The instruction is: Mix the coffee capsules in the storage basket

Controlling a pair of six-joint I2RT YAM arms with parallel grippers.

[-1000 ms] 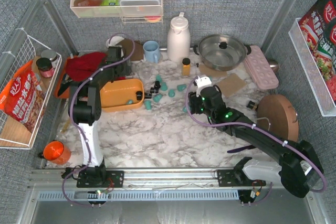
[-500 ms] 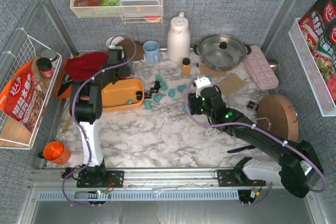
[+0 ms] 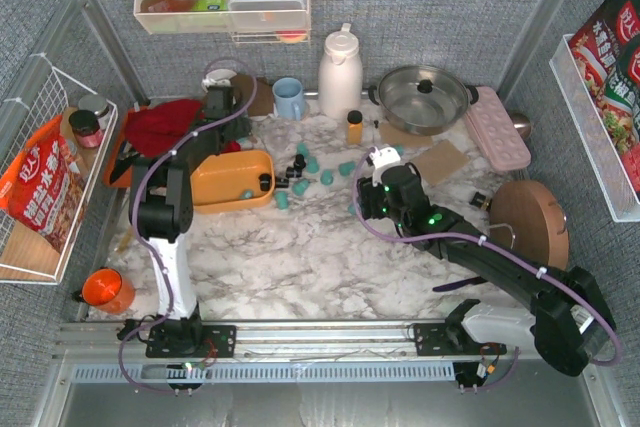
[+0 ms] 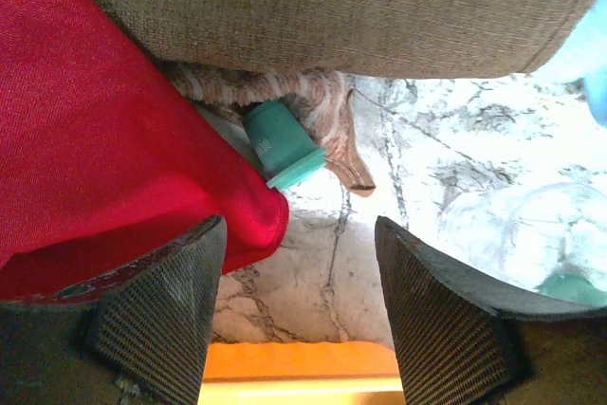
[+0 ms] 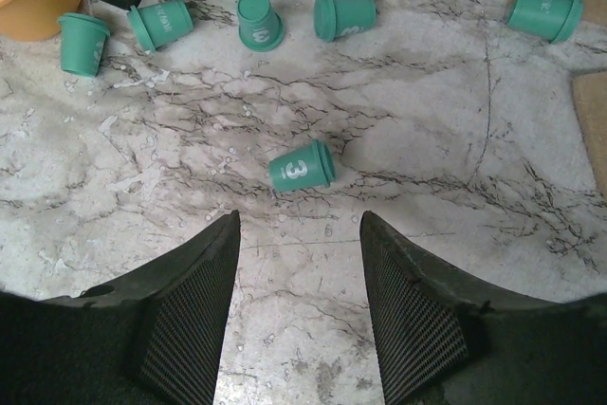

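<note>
The orange storage basket [image 3: 225, 169] sits left of centre and holds one teal and one black capsule [image 3: 265, 183]. Several teal coffee capsules [image 3: 312, 165] and a few black ones lie loose on the marble to its right. My left gripper [image 3: 215, 107] is open and empty just beyond the basket's far side. In its wrist view [image 4: 297, 234] a teal capsule [image 4: 283, 144] lies ahead between the red cloth [image 4: 104, 139] and a brown board, and the basket rim [image 4: 303, 378] is below. My right gripper [image 3: 366, 203] is open [image 5: 299, 225], with a teal capsule marked 3 [image 5: 302, 167] just ahead.
A white thermos [image 3: 340, 72], blue mug [image 3: 288, 97], amber bottle [image 3: 354, 127], steel pot [image 3: 425, 97] and pink tray [image 3: 497, 127] stand along the back. A round wooden board [image 3: 528, 222] is at the right. An orange cup [image 3: 105, 289] is at the front left.
My left gripper has shifted slightly toward the back, away from the basket. The right arm and the capsules have not moved.
</note>
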